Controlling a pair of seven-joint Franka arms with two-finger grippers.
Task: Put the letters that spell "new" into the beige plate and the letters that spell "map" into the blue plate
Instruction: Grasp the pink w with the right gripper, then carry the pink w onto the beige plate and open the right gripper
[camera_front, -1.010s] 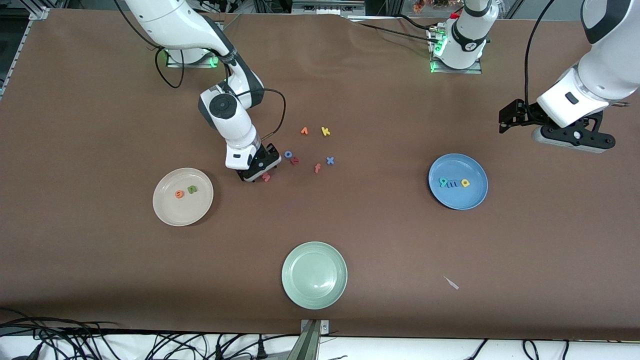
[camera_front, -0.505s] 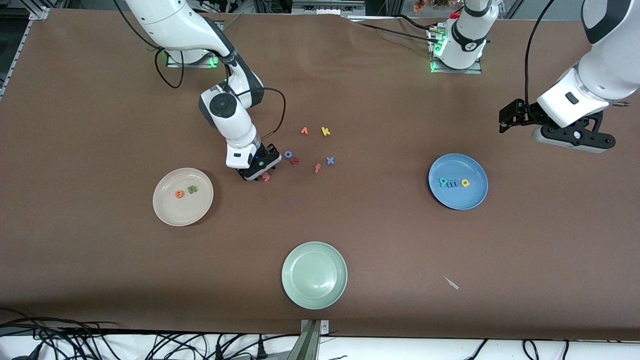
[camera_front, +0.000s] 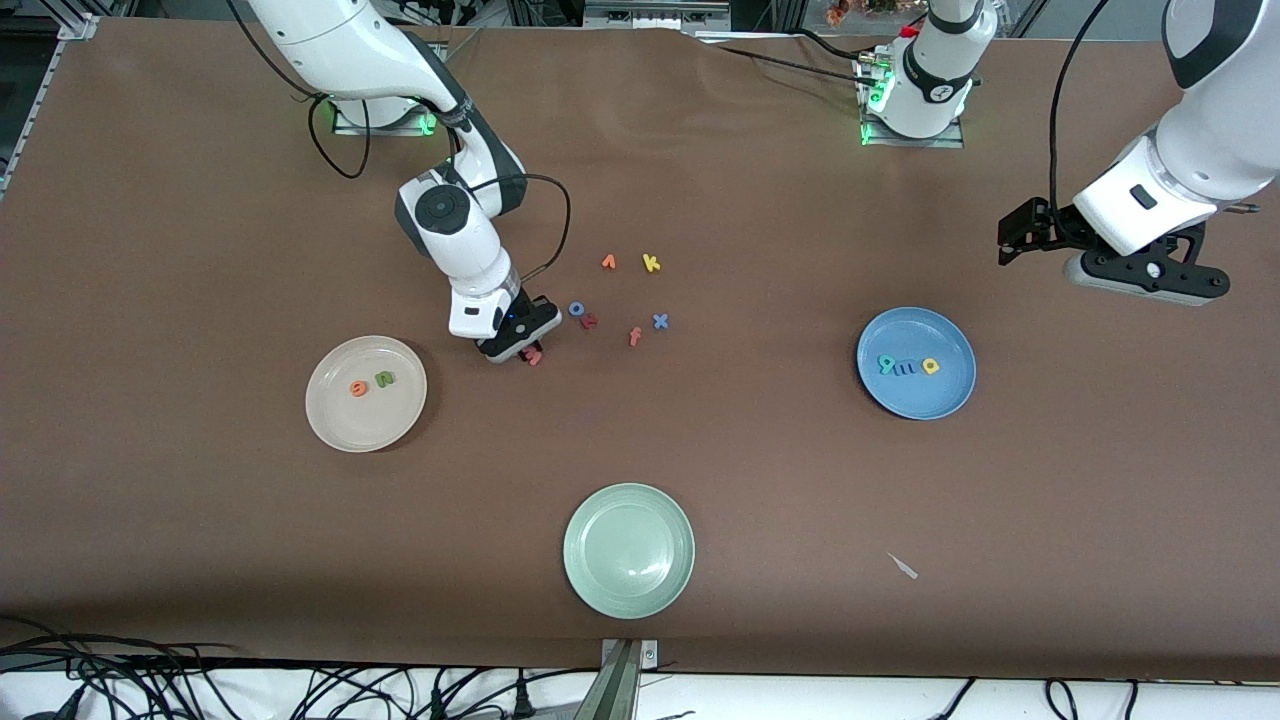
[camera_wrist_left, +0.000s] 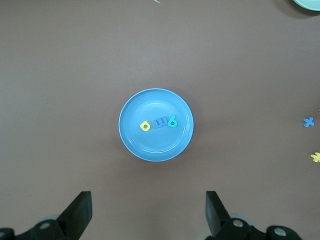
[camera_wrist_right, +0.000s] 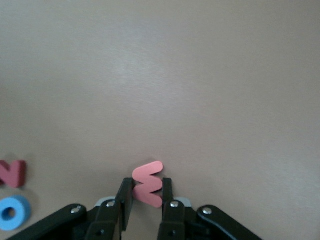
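Three plates sit on the brown table (camera_front: 760, 450). The beige plate (camera_front: 340, 420) lies toward the right arm's end and holds two letters, the orange "e" (camera_front: 359, 389) and the green "n" (camera_front: 384, 379). The blue plate (camera_front: 915, 400) lies toward the left arm's end and holds three in a row: the teal "p" (camera_front: 886, 364), the blue "m" (camera_front: 905, 369) and the yellow "a" (camera_front: 931, 366). The pale green plate (camera_front: 628, 550) sits near the table edge closest to the front camera, with no letter in it.

The right gripper (camera_front: 527, 352) is down at the table between the beige plate and the loose letters, its fingers (camera_wrist_right: 126, 199) pinched tight on the pink "w" (camera_wrist_right: 148, 183), which rests on the table.

Six loose letters lie near the table's middle: a blue "o" (camera_front: 577, 309), a dark red letter (camera_front: 590, 322), an orange-red "f" (camera_front: 635, 336), a blue "x" (camera_front: 660, 321), an orange "v" (camera_front: 609, 262) and a yellow "k" (camera_front: 651, 263).

The left gripper (camera_wrist_left: 147, 212) waits high over the table above the blue plate, jaws spread wide and holding nothing.
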